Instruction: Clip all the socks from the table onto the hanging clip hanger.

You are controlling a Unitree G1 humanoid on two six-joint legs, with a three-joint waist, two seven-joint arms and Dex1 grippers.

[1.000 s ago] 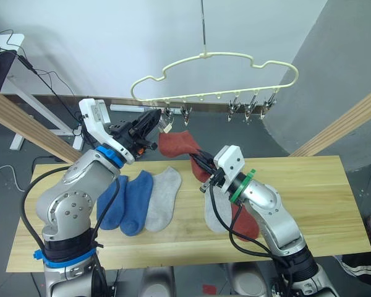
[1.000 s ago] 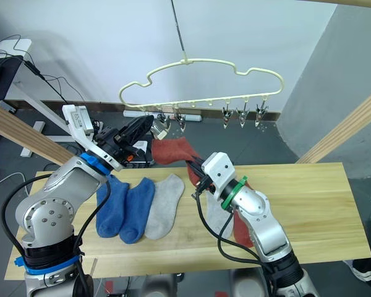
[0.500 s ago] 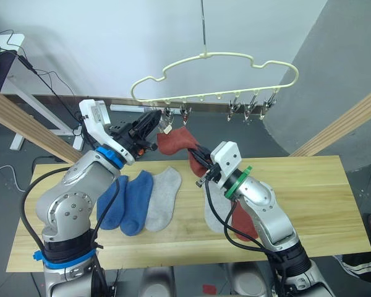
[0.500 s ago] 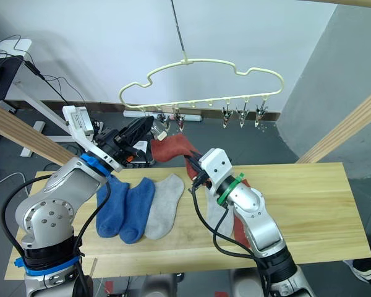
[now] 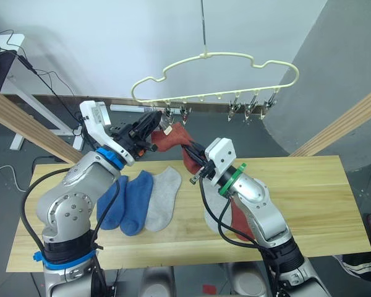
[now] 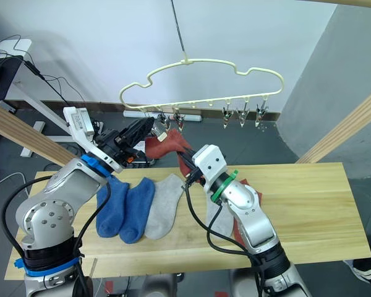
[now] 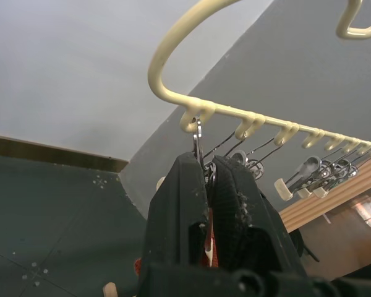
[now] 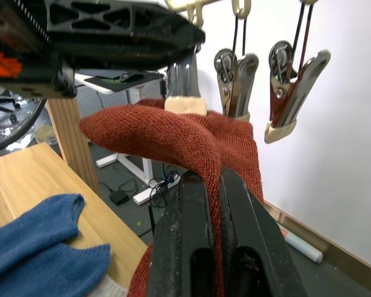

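Observation:
The pale yellow clip hanger [image 5: 216,59] hangs above the table [image 5: 321,192]. My left gripper [image 5: 156,120] is shut on its leftmost clip [image 7: 198,130], squeezing the handles. Just right of it, my right gripper [image 5: 195,158] is shut on a rust red sock [image 5: 173,139] and holds it up so the folded top [image 8: 173,133] sits right under that clip. Two blue socks [image 5: 111,201] [image 5: 136,198] and a light grey sock [image 5: 162,197] lie side by side on the table's left. Another grey sock [image 5: 211,213] and a second red sock [image 5: 242,219] lie partly hidden under my right arm.
Several free clips [image 5: 250,105] hang along the hanger's right part, and two more [image 8: 235,74] are close beside the raised sock. Slanted wooden poles [image 5: 25,124] [image 5: 346,120] flank the table. A white stand with cables [image 5: 12,68] is at the back left.
My right gripper has carried the red sock up and to the left, close under the clip held by my left gripper. The left arm has barely moved.

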